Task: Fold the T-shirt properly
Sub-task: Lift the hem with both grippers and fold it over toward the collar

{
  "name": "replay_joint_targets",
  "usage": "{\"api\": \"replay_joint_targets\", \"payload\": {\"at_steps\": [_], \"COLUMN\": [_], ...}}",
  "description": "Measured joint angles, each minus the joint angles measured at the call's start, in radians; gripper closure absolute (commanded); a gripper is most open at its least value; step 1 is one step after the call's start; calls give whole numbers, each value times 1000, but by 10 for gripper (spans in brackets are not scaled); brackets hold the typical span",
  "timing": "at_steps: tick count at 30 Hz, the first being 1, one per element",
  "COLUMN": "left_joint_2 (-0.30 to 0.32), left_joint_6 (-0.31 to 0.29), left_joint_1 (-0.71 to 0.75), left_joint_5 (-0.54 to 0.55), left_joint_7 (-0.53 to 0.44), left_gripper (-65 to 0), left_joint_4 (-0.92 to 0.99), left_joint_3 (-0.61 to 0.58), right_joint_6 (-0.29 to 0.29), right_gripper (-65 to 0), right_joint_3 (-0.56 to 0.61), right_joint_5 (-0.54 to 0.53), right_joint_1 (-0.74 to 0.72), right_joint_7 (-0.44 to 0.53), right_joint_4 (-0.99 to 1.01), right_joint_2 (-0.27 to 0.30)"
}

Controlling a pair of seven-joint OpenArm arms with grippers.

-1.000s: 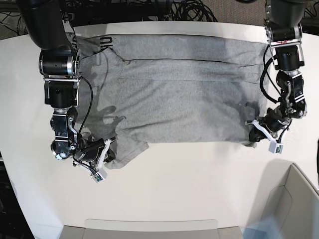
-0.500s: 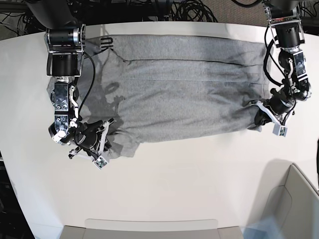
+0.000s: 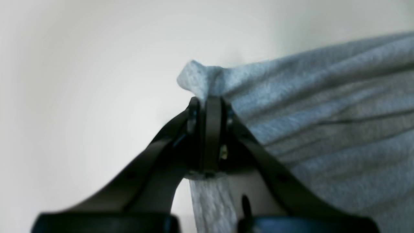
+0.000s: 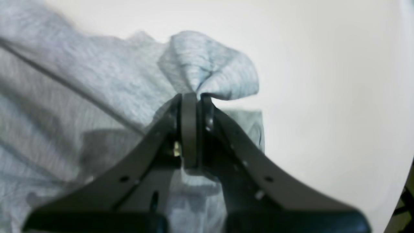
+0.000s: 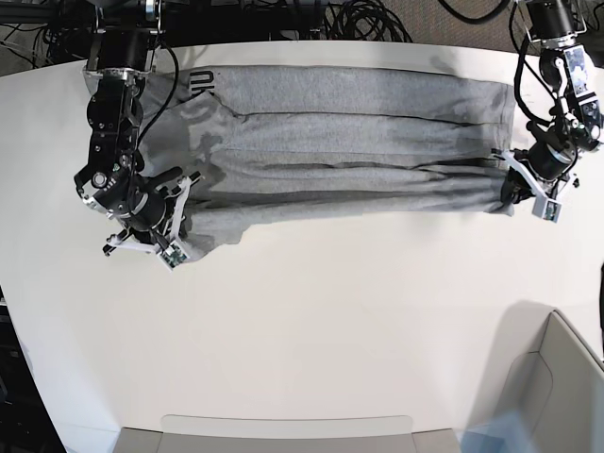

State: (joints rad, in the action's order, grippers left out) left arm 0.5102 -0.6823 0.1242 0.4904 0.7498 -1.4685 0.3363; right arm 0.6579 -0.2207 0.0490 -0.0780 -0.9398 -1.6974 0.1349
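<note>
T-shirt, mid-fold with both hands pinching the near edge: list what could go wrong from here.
1. The left hand grips only a small corner tuft of the T-shirt; it could slip out under pull.
2. The right hand holds a bunched wad, so the sleeve side may land crumpled.
3. Long wrinkles run across the cloth between the hands; the fold could set creased or uneven on the table.
</note>
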Motion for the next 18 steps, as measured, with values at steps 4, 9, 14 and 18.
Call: {"api": "replay_joint_targets", "payload": {"at_steps": [4,9,14,18], "left_joint_2": [3,5,5,5], "left_joint_6": [0,0,-4,-3], "left_joint_1": [47,105,126,165], "left_joint_5": [0,2,3,3], "left_joint_7": [6,5,6,5], "left_gripper": [0,0,0,0], "left_joint_4": [-24,-103,-107,-141], "left_joint_3": [1,3,3,4], "right_joint_6": [0,0,0,0], "right_gripper": [0,0,0,0], "right_joint_3": [-22,-146,-203,-229], "right_joint_5": [-18,-154,-229,-230], "right_joint_1": [92,156,178,222], "right_joint_7": [4,-27,-111,-121], "right_joint_4": [-111,-182,-253,-288], "right_joint_2": [-7,6,19,19]}}
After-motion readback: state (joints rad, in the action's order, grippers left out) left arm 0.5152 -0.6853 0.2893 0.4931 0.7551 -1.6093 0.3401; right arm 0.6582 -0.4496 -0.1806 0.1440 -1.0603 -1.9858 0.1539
